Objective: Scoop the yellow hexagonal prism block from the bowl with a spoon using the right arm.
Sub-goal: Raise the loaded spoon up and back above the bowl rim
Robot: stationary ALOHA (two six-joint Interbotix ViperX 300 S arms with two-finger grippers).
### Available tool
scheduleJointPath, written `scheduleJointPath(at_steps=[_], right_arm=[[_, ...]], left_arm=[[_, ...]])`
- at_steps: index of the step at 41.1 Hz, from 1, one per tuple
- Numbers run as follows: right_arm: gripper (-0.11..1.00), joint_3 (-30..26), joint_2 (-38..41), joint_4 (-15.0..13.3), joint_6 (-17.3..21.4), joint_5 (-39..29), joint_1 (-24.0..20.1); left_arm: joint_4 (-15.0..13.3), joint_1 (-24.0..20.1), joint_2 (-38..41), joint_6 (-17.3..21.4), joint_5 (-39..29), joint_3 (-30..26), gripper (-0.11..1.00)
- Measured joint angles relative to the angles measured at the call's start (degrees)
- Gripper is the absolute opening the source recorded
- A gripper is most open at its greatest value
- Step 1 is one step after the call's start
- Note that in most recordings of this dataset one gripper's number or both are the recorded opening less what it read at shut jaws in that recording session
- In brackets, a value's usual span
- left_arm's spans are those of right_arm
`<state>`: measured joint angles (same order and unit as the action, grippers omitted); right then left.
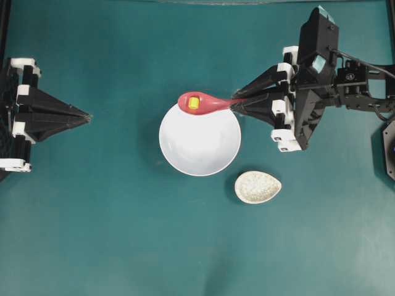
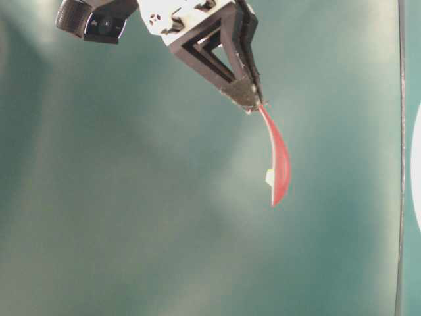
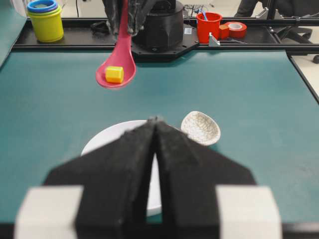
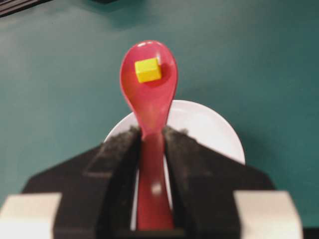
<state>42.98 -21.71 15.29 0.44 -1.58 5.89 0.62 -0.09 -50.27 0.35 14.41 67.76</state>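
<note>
The red-pink spoon hangs above the far rim of the white bowl, its handle clamped in my right gripper. The yellow hexagonal prism block lies in the spoon's scoop. In the right wrist view the block rests in the scoop of the spoon, with the bowl below and behind the jaws. The left wrist view shows the spoon lifted well over the table with the block inside. My left gripper stays at the left edge, shut and empty, far from the bowl.
A small speckled cream spoon rest lies on the teal table just right of the bowl's near side. At the far table edge stand stacked coloured cups, a red cup and tape rolls.
</note>
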Motion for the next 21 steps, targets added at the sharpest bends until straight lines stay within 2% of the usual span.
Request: scheduleJointPath(at_steps=[21], right_arm=[[0.22,0.3,-1.2,-0.4,-0.6,1.8,0.0]], left_arm=[[0.0,0.0,0.0,0.0,0.0,0.0,0.00]])
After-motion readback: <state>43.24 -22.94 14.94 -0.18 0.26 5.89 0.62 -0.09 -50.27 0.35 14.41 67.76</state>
